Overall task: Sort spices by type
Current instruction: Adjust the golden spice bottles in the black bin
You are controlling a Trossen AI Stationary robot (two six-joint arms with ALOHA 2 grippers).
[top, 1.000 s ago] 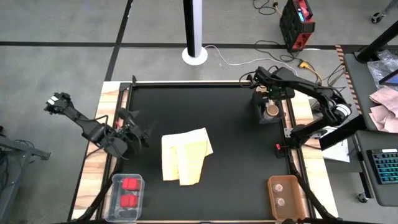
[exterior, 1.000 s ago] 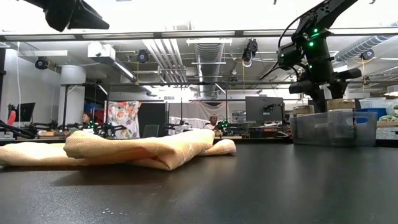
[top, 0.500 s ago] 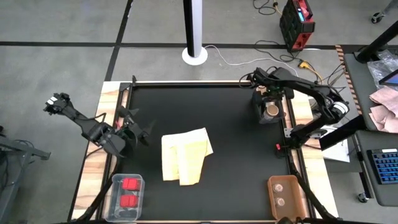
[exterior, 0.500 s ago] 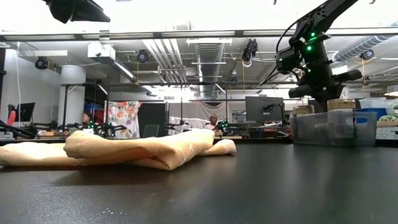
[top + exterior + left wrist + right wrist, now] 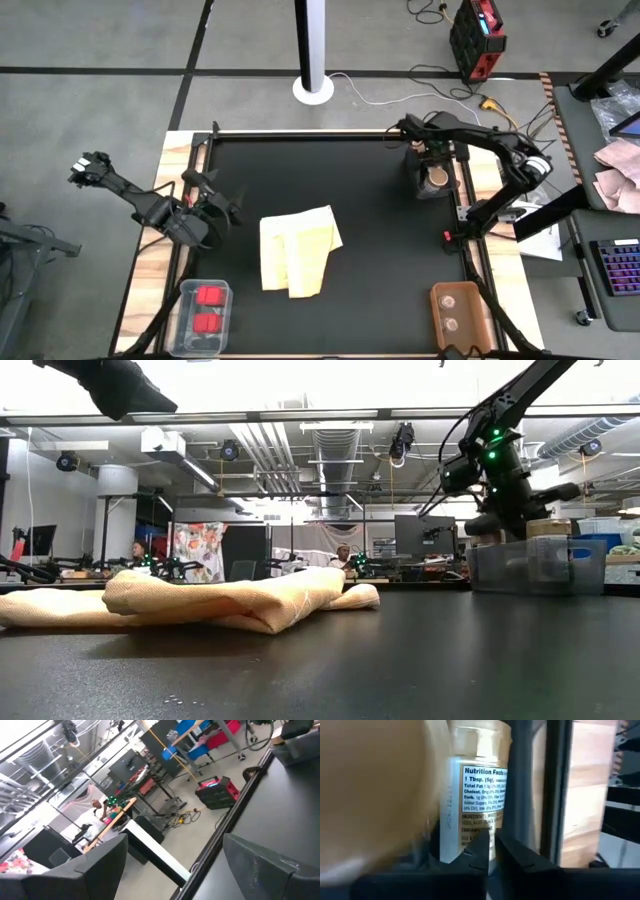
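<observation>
My right gripper (image 5: 430, 158) is shut and points steeply down into a clear bin (image 5: 418, 190) at the table's far right. That bin holds spices: short jars with tan-brown tops (image 5: 438, 178). In the right wrist view its shut fingertips (image 5: 491, 839) stand right in front of a jar's white label (image 5: 480, 790). My left gripper (image 5: 213, 206) hovers open and level over the table's left edge, with nothing between its fingers (image 5: 170, 865). Red blocky spices (image 5: 208, 308) sit in a clear bin at the near left. Two pale round ones (image 5: 452, 310) lie in a brown tray at the near right. My right gripper is shut, and its fingertips come from above close to the labelled side (image 5: 470, 820) of an upright jar in the bin. I cannot tell whether they touch it.
A folded yellow cloth (image 5: 297, 250) lies in the middle of the black mat. Wooden table edges (image 5: 160, 190) border the mat on both sides. The bin's clear walls (image 5: 535, 565) stand around my right gripper.
My right gripper has sunk lower into the far-right bin, tipping a little. My left gripper has swung slightly at the left edge, staying open.
</observation>
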